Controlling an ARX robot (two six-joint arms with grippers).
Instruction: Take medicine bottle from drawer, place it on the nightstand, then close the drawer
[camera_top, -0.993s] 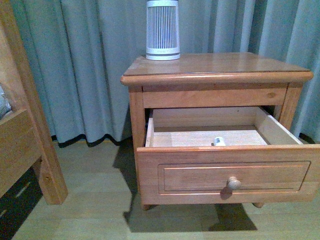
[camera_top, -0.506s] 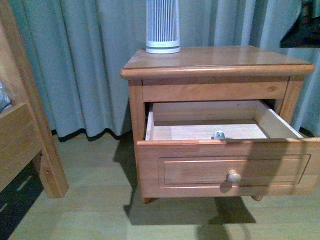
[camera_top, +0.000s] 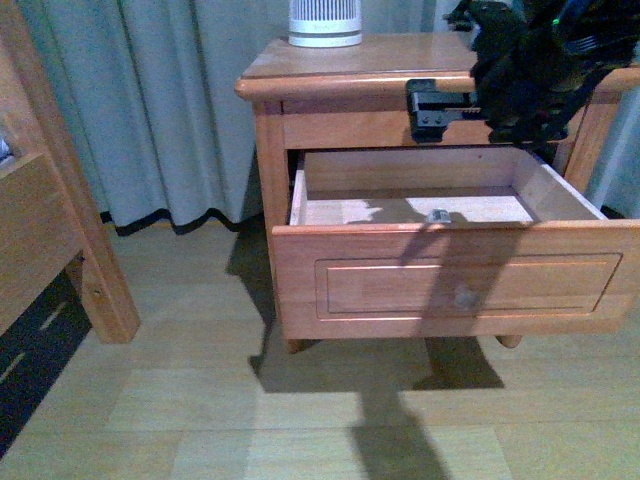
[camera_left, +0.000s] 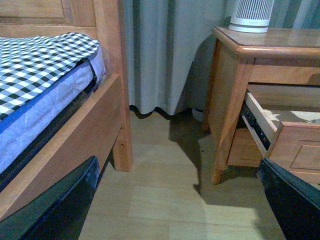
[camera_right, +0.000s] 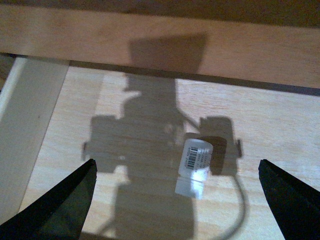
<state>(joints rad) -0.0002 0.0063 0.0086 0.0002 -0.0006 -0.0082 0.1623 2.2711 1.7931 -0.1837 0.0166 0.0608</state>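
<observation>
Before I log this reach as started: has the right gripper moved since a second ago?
Yes. The right gripper has come in from the right of the nightstand and now hangs over the open drawer.

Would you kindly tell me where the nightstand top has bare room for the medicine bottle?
The nightstand top is bare from the white ribbed device at its back left to the right arm, which hides the rest. The medicine bottle lies alone on the floor of the drawer; nothing crowds it.
</observation>
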